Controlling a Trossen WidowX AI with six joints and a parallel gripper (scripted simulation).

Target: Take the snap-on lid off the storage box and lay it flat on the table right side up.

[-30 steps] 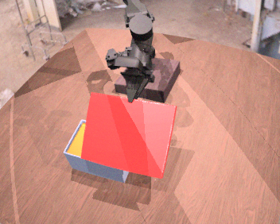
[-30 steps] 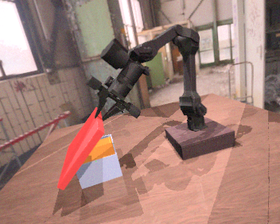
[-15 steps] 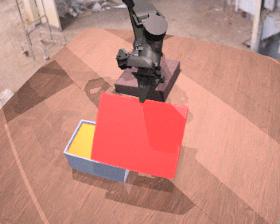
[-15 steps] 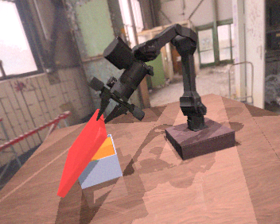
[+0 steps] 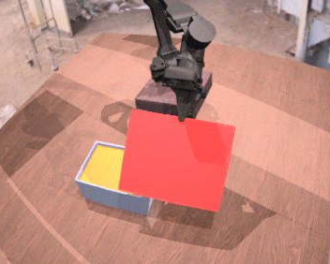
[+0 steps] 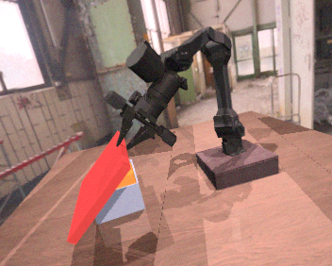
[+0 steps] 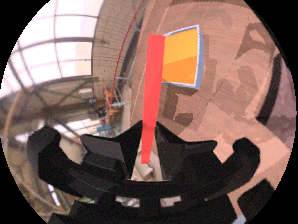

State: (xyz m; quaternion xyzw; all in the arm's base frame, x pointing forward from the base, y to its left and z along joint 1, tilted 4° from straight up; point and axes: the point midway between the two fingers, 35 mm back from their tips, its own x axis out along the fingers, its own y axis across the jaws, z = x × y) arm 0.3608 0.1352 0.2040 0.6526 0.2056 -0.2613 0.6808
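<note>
The red lid (image 5: pixel 176 159) (image 6: pixel 97 193) (image 7: pixel 154 75) is off the box and hangs in the air, steeply tilted, with its held edge uppermost. My gripper (image 5: pixel 182 119) (image 6: pixel 123 145) (image 7: pixel 148 123) is shut on that upper edge. The blue-grey storage box (image 5: pixel 112 196) (image 6: pixel 127 204) (image 7: pixel 201 60) stands open on the table, its yellow-orange inside showing. In the top view the lid hides the box's right part and extends beyond it to the right. In the exterior view the lid covers part of the box. Any gap between lid and box is hard to judge.
The arm's dark base block (image 5: pixel 153 95) (image 6: pixel 245 170) stands on the wooden table (image 5: pixel 45 225) (image 6: pixel 290 222), behind the lid in the top view. A dark shadow falls on the table below and right of the lid in that view.
</note>
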